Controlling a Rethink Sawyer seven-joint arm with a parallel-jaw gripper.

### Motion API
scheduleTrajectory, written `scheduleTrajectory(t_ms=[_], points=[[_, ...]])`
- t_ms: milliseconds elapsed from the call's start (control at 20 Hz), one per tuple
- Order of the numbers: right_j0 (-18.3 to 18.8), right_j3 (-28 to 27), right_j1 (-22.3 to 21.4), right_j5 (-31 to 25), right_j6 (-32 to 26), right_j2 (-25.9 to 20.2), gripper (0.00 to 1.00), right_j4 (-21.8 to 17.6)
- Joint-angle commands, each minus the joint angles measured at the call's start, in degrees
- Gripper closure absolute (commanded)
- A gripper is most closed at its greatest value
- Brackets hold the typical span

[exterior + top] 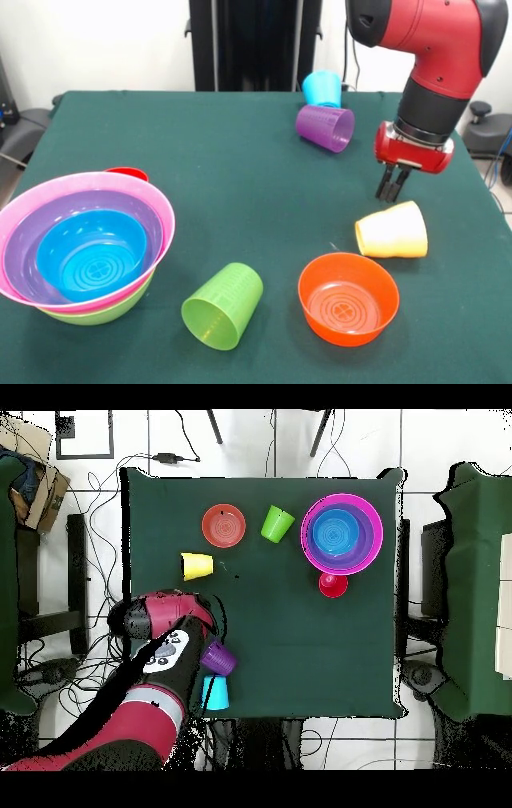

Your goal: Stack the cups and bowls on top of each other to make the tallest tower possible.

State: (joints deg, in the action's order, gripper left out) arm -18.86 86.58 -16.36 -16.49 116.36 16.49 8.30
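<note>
So on the left of the front view there's the tower (pixel 84 256) so far: a lime green bowl (pixel 100 312) at the bottom, then the pink bowl (pixel 80 188), the purple bowl (pixel 32 240) nested in that, and the small blue bowl (pixel 92 254) sitting in the middle, all right side up. Poking out just behind the pink rim is a bit of something red (pixel 126 172), which from overhead looks like a small round red piece touching the stack. Moving right, the lime green cup (pixel 222 306) is lying on its side on the green table (pixel 240 184) with its mouth facing the camera, and just right of it the orange bowl (pixel 348 298) sits upright on its own. Further back, the purple cup (pixel 325 127) is tipped over with the light blue cup (pixel 322 88) right behind it, the two touching or nearly so. The pale yellow cup (pixel 392 230) is also on its side, just behind and right of the orange bowl. The gripper (pixel 391 192) hangs off the red arm (pixel 436 48) just behind that yellow cup, low over the table, pointing down. Its fingers look pressed close together, basically no gap, and there's nothing in them and they aren't touching anything. In the overhead view the arm covers the gripper completely.
</note>
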Motion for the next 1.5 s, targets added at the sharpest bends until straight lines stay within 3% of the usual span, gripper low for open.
scheduleTrajectory(t_ms=[50,900,950,1150,1500], points=[[0.64,-3.49,0.49,-0.76,6.93,-4.34,1.0,0.61],[-0.44,-4.34,0.91,0.63,8.5,-3.2,1.0,1.35],[-0.84,-4.34,1.09,1.65,8.93,-2.7,0.0,1.38],[-0.74,-4.45,1.2,2.53,8.95,-2.77,0.0,1.4],[-0.09,-5.71,0.95,-1.22,7.7,-3.96,0.0,1.64]])
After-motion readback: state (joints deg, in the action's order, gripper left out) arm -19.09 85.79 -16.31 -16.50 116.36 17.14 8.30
